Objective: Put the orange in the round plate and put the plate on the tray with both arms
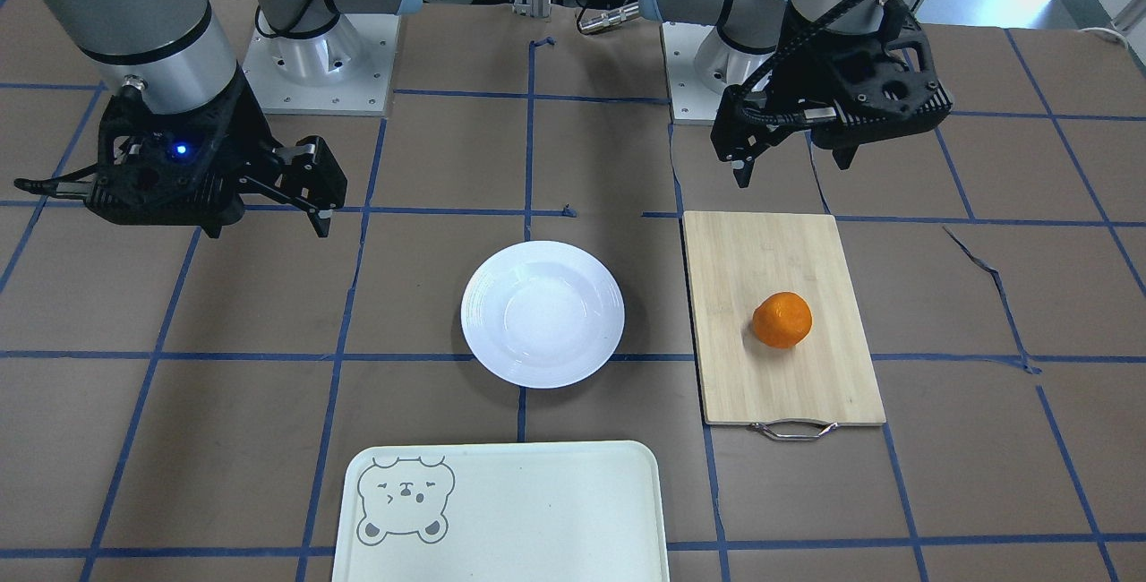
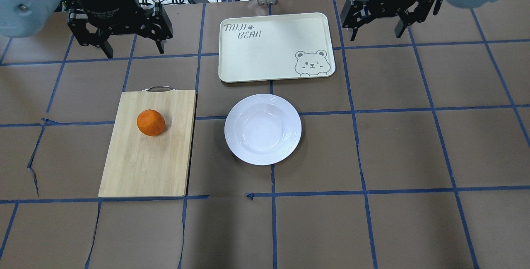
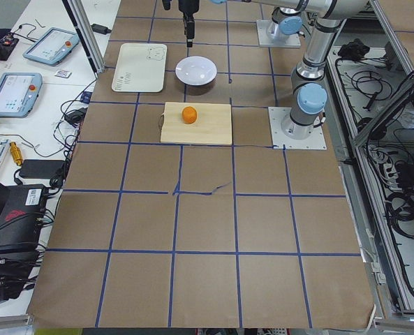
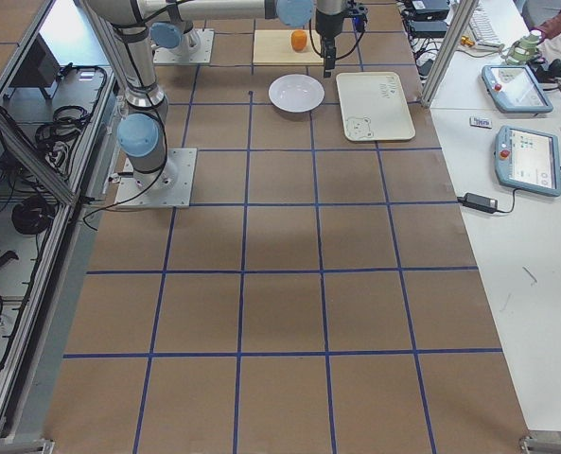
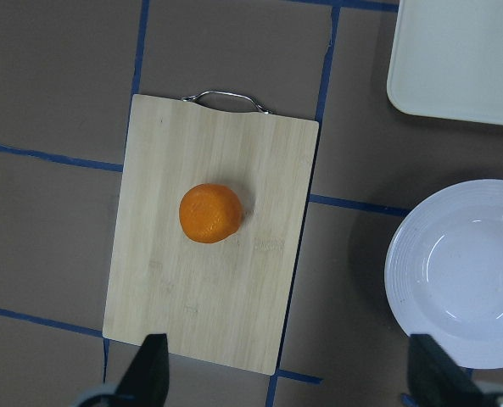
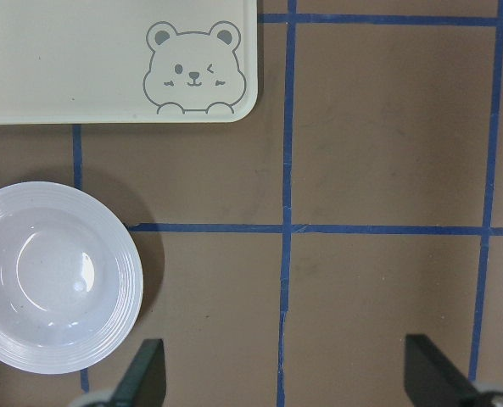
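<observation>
Table: brown paper marked off in squares with blue tape (image 2: pixel 397 145) covered the work surface; cables and equipment lay beyond its far edge.
Left gripper: the left gripper (image 2: pixel 133 50) hung high over the table's left part, jaws spread wide with nothing between them. Its wrist view looked straight down on the fruit, which suggested it was poised for the pick.
Cutting board: the bamboo cutting board (image 2: pixel 140 165) lay flat on the left side, its metal handle (image 2: pixel 157 88) pointing away from the robot.
Orange: the orange (image 2: pixel 151 122) rested on the board's far half, untouched and apart from both grippers. It sat on the left arm's side, so that arm looked the natural one to fetch it.
Round plate: the round plate (image 2: pixel 292 136) sat empty near the table's middle, just right of the board and between the two arms, probably so that both could reach its rim.
Tray: the tray (image 2: pixel 248 60) lay just beyond the plate, not touching it, with its bear drawing (image 2: pixel 314 63) in the near-right corner. Nothing stood on it.
Right gripper: the right gripper (image 2: pixel 377 34) hovered to the right of the tray, fully parted and empty.
Progress: no step appeared done; the orange pick seemed to come first.
</observation>
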### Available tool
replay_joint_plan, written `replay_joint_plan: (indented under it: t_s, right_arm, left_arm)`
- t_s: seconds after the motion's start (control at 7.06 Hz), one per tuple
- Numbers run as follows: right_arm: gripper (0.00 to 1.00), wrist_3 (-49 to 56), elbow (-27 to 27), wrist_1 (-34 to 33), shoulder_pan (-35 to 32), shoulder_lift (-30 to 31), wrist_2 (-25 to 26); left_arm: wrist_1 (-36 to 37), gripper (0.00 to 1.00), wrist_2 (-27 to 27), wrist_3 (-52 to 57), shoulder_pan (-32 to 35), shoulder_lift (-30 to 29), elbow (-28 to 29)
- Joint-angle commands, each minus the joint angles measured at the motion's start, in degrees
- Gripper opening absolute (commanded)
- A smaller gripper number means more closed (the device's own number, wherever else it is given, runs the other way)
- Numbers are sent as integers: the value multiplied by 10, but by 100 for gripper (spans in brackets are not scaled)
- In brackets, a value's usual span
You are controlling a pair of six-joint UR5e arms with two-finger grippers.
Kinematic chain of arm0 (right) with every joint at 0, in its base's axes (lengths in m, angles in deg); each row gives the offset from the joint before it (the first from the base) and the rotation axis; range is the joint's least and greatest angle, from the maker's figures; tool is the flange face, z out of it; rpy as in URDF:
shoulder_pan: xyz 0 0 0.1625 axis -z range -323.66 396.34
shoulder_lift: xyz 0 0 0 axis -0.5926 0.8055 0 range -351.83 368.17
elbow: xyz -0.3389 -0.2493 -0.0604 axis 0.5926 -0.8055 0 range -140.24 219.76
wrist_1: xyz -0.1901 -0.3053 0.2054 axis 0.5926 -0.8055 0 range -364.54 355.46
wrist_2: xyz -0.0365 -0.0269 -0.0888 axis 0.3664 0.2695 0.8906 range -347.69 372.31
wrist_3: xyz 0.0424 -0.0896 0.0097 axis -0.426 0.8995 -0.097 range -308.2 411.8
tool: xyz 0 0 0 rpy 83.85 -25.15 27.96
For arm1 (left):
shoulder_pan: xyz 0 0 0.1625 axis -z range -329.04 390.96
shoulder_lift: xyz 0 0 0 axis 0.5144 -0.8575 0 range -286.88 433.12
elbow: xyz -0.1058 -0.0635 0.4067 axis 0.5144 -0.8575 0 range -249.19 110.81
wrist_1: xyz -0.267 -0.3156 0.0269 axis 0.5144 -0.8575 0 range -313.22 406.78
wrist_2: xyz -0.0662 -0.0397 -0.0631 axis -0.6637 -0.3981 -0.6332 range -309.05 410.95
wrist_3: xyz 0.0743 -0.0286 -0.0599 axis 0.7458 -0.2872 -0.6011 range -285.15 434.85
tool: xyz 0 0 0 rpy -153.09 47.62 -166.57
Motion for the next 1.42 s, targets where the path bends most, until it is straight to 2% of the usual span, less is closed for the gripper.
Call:
replay_joint_plan:
  t_s: [0.0,0.28,0.57,0.71,0.85,1.13,1.28]
  right_arm:
    - [100,0,0,0,0,0,0]
    - [100,0,1,0,1,-1,1]
    - [100,0,1,0,1,-1,1]
    - [100,0,1,0,1,0,1]
    - [100,0,1,0,1,0,1]
    - [100,0,1,0,1,0,1]
    - [100,0,1,0,1,-1,1]
  left_arm:
    - [2,100,0,0,2,6,0]
    - [4,100,15,0,8,7,6]
    - [7,100,-36,2,4,-2,9]
    - [5,100,-31,1,0,-2,-8]
    - [5,98,-29,13,-17,-2,-59]
    - [122,100,-23,200,-102,-12,-163]
    - [161,100,-25,225,-139,-19,-201]
